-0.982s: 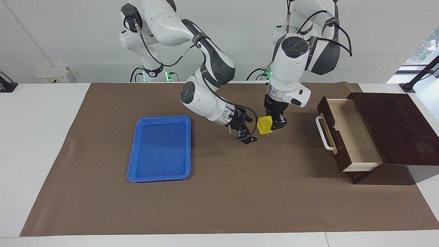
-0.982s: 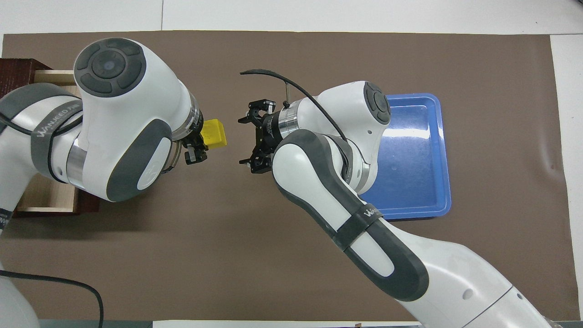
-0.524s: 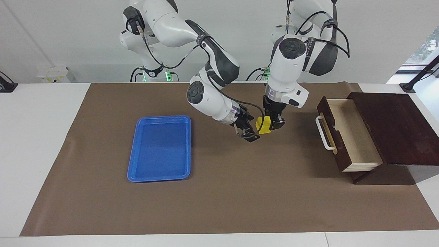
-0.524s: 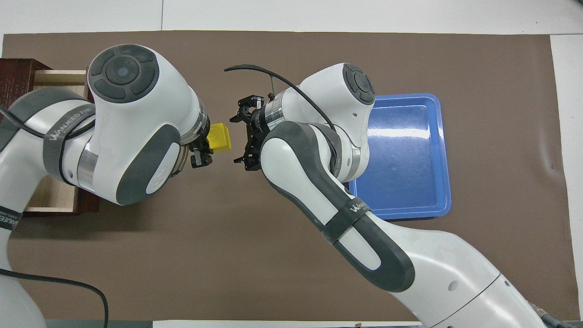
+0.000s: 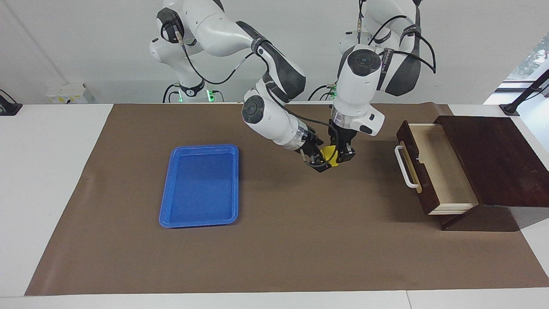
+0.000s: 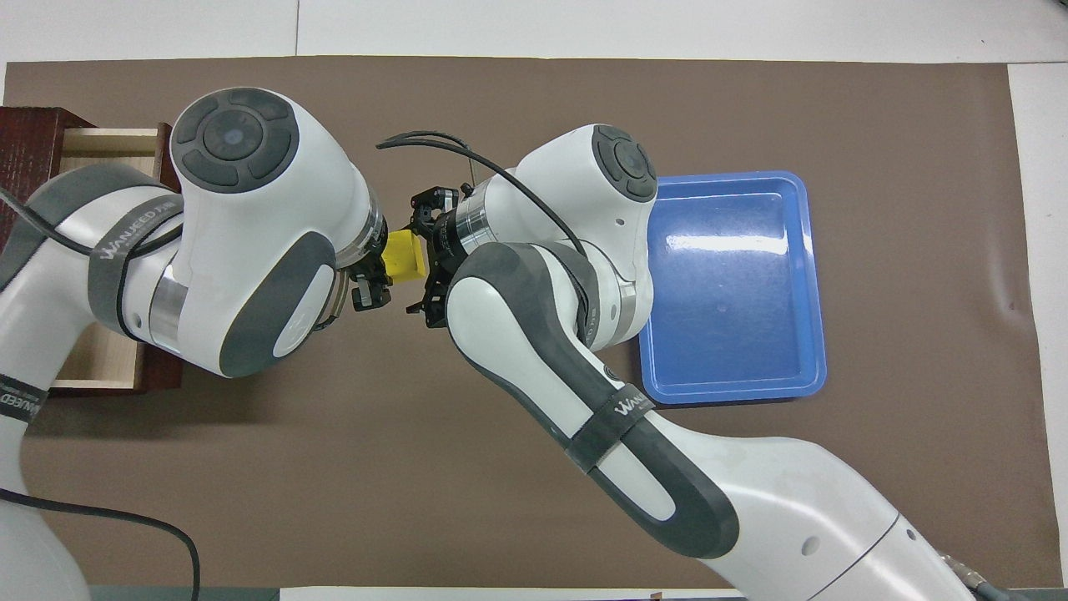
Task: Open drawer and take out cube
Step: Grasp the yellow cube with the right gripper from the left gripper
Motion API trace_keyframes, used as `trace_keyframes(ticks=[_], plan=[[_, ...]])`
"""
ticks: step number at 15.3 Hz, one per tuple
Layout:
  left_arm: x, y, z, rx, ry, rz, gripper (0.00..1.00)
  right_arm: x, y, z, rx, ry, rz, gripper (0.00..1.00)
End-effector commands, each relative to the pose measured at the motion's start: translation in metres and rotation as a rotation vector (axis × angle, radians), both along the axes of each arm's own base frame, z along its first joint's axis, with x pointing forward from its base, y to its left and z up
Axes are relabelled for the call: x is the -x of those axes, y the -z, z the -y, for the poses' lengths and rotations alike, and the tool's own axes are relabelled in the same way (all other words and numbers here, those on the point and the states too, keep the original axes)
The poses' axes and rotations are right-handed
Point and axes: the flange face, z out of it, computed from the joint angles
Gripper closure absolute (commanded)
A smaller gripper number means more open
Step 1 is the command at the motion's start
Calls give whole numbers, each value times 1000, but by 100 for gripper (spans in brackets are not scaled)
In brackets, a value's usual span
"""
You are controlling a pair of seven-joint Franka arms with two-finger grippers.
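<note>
The left gripper [image 5: 342, 151] hangs over the middle of the brown mat [image 5: 274, 249], its jaws clenched on the yellow cube [image 5: 330, 153], which is lifted clear of the mat. The right gripper [image 5: 319, 159] has come in from the side and now brackets the cube, its jaws spread wide around it and not closed on it. The drawer [image 5: 433, 167] stands pulled out of the dark wooden box [image 5: 493, 159] at the left arm's end of the counter [image 5: 43, 171], its pale interior bare. 1 blue tray [image 5: 199, 185] lies flat on the mat toward the right arm's end.
</note>
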Motion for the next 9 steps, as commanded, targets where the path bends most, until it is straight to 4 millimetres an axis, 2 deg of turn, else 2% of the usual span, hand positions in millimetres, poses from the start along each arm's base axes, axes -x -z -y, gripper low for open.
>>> trace_keyframes(ticks=[1,6,8,9], plan=[[9,-1,2,2,13,9,100,-6,0,-3,19,10,7,1],[10,-2,1,0,26,10,100,-6,2,-1,56,-20,47,5],[9,-2,1,1,26,11,100,-5,1,-3,57,-20,52,17],[9,0,0,-1,37,8,100,-1,1,-8,55,-28,54,31]])
